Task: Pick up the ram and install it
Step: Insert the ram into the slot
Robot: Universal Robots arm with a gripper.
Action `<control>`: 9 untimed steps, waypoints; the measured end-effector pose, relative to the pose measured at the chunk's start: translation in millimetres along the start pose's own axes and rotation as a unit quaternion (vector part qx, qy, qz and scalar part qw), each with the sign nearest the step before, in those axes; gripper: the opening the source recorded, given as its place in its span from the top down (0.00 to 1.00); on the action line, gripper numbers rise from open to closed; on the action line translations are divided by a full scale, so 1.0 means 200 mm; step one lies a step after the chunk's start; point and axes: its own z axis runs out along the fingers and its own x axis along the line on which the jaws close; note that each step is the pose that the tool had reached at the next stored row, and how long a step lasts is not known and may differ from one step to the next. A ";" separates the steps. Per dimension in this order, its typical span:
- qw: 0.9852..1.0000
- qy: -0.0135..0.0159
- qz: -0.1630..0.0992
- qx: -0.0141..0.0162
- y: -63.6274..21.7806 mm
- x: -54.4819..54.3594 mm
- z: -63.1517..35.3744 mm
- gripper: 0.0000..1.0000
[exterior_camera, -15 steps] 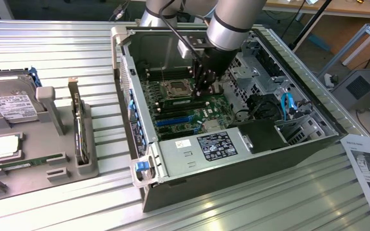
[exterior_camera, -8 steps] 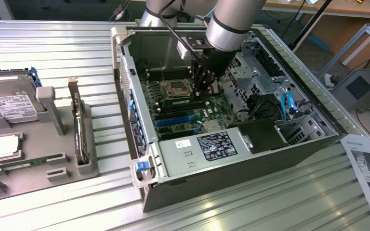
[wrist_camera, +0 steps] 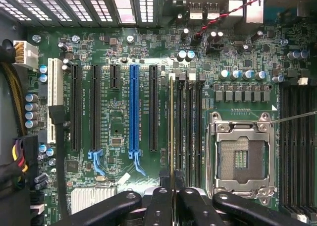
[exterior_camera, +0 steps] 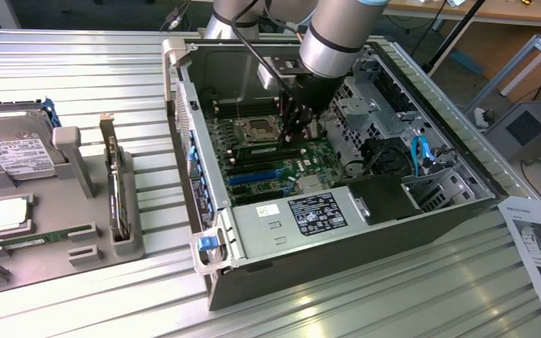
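Here we go: the hand (wrist_camera: 173,192) is clenched on the ram (wrist_camera: 172,132), its dark fingers (wrist_camera: 159,202) closing on the stick from both sides. The ram runs straight out from between the fingertips and across the motherboard (wrist_camera: 114,127). In the wrist view we catch it edge-on: a very thin, long, pale yellow-green line, dead straight and standing on its edge. It is about as long as the black memory slots (wrist_camera: 190,127) it runs alongside. It sits just beside that bank of slots, on the side facing the blue expansion slot (wrist_camera: 133,107), and parallel to all of them. The open silver processor socket (wrist_camera: 240,156) lies beyond the memory slots. Whether its lower edge is seated in a slot or just above one, we cannot tell. In the exterior view the hand (exterior_camera: 294,134) reaches down inside the open computer case (exterior_camera: 280,274), right over the green board near the socket. The case lies on the ribbed metal worktop (exterior_camera: 101,70). Toward the exterior view's left, a grey tray (exterior_camera: 125,211) carries a second green stick (exterior_camera: 40,238), standing on its edge and well apart from the hand.
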 end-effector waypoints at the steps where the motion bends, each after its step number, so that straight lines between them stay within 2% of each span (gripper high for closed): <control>1: 1.000 0.000 0.000 0.000 0.000 0.00 0.005 0.88; 5: 1.000 0.000 0.000 0.000 -0.001 0.00 0.026 0.88; 9: 1.000 0.000 0.000 0.000 -0.001 0.00 0.027 0.88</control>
